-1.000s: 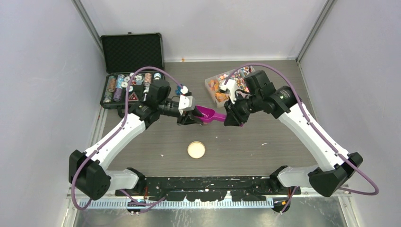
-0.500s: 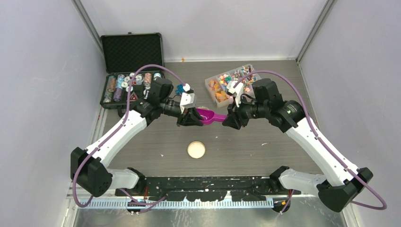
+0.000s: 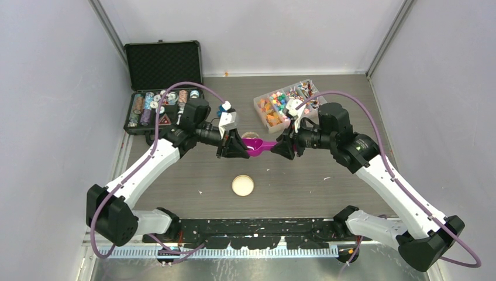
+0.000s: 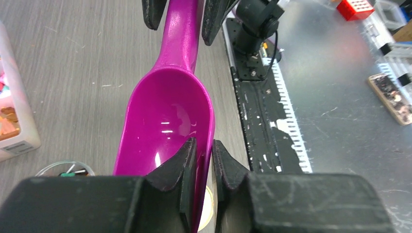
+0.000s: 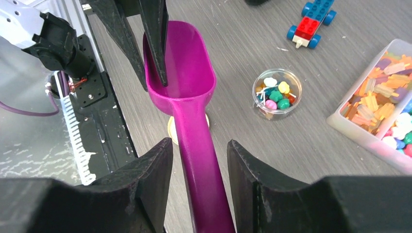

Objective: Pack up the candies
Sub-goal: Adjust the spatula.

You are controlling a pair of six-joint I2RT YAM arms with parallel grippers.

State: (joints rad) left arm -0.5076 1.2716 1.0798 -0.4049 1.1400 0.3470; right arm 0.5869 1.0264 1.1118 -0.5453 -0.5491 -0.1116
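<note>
Scoop [image 3: 259, 144] bars centre; dish [image 5: 278, 71], tray [image 5: 354, 135] crowd far side; cork disc [image 3: 243, 185] alone nearer.

Left arm [image 3: 153, 167] comes up from 7 o'clock, elbow bent out to the left, reaching to table centre. Left gripper [image 3: 238, 146] points to 3 o'clock, its fingers [image 4: 187, 160] pinched tight on the bowl wall of the scoop [image 3: 257, 144].

Right arm [image 3: 389, 178] comes up from 5 o'clock, roughly mirrored. Right gripper [image 3: 281, 147] points to 9 o'clock, facing the left one. Its fingers [image 5: 145, 179] are spread, flanking the scoop handle with a slight gap each side.
</note>
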